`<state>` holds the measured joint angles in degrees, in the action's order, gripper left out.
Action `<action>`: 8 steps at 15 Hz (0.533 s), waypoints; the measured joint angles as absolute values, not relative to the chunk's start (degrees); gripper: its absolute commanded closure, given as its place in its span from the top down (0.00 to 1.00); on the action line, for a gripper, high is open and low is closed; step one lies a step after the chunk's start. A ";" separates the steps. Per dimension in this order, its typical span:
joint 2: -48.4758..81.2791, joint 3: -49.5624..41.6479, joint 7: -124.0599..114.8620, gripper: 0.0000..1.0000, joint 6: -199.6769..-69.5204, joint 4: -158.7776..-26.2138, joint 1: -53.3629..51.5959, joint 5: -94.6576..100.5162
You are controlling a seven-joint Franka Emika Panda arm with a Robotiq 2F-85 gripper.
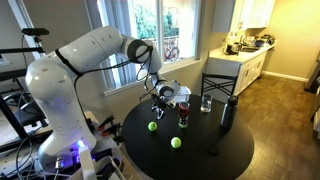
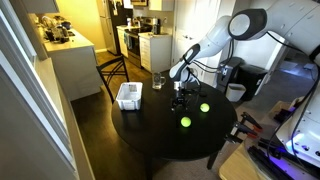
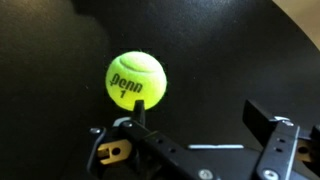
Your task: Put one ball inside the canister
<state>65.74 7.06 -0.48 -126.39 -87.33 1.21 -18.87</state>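
Two yellow-green balls lie on the round black table [image 1: 215,150]. One ball [image 1: 153,126] [image 2: 205,107] is nearer the arm and the other ball [image 1: 176,142] [image 2: 185,122] is nearer the table's front edge. The canister [image 1: 183,113], mostly red and black, stands upright between them and the glass. My gripper [image 1: 158,95] [image 2: 181,92] hangs above the table beside the canister, open and empty. In the wrist view a ball [image 3: 135,78] marked "Penn" lies just beyond my left finger, outside the open jaws [image 3: 200,115].
A clear drinking glass [image 1: 206,103] [image 2: 158,80] stands behind the canister, and a tall dark bottle [image 1: 228,112] stands to the right of it. A white tray [image 2: 129,95] sits at the table's edge. A dark chair [image 1: 218,82] is beyond the table.
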 measured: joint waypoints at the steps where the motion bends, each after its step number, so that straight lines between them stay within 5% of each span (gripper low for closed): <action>1: 65.74 6.83 -0.48 1.00 -123.67 -86.80 1.18 -18.03; 8: 66.08 5.21 -0.79 1.00 -114.87 -85.02 -0.57 -14.84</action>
<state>66.08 5.21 -0.79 -114.87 -85.02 -0.57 -14.84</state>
